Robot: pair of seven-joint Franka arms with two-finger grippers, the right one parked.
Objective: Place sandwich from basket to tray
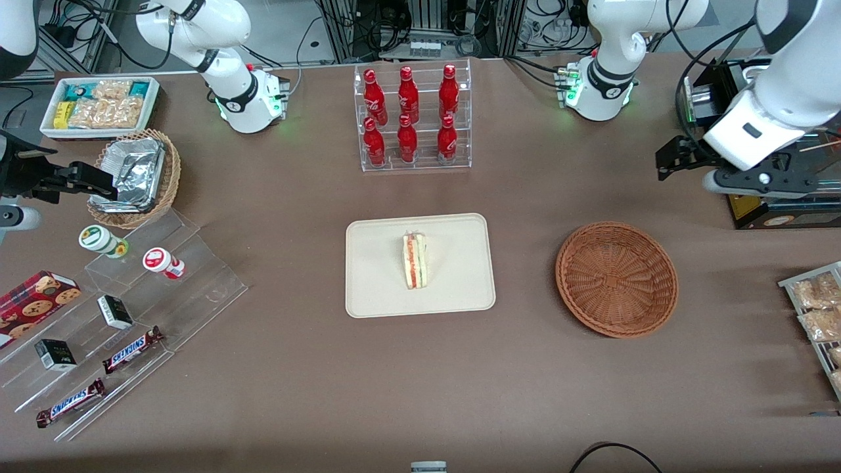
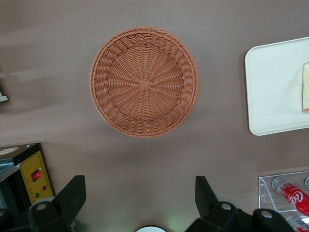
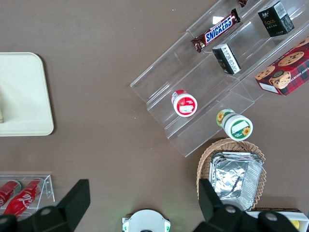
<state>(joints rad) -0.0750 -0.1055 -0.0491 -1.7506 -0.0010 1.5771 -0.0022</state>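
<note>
Sandwich (image 1: pixel 414 261) lies mid-frame on tray (image 1: pixel 374 289); basket (image 1: pixel 616 278) empty. Soft, light, crushable: grip bread faces gently. End effector (image 2: pixel 140 200) spread wide, holding nothing, upper right.

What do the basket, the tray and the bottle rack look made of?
Basket: woven wicker or rattan-look plastic, reddish-brown, strands visible. Tray: matte cream, smooth with a moulded rim, probably plastic. Rack: clear acrylic, see-through. The open pincer hangs above the table, empty.
</note>
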